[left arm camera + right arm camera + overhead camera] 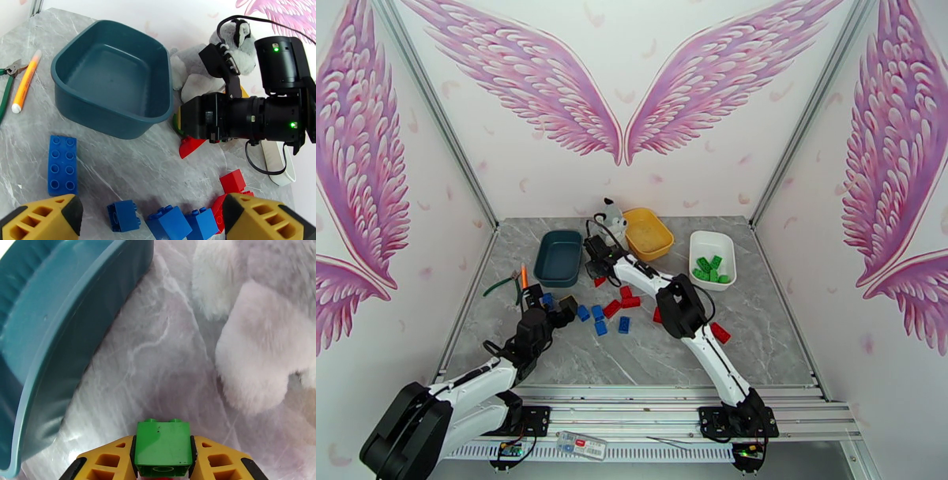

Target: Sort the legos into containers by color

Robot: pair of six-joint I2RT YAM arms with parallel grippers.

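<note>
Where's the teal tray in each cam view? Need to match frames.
Top external: teal tray left of centre, mid-height.
Left wrist: tray at upper left.
Right wrist: tray's rim and wall along the left edge.
Shared landmark: plush husky, just right of the tray in every view.

so the dark teal plastic tray (558,260), yellow plastic tray (648,234) and white plastic tray (709,243) sit by the grey marble tabletop's (774,331) far edge, small green studded bricks (711,270) in the white one, red bricks (630,301) and blue bricks (598,312) loose mid-table

No legible writing anywhere. A small white tag (581,446), far behind the left claw (558,303), carries coloured marks too small to read.
</note>
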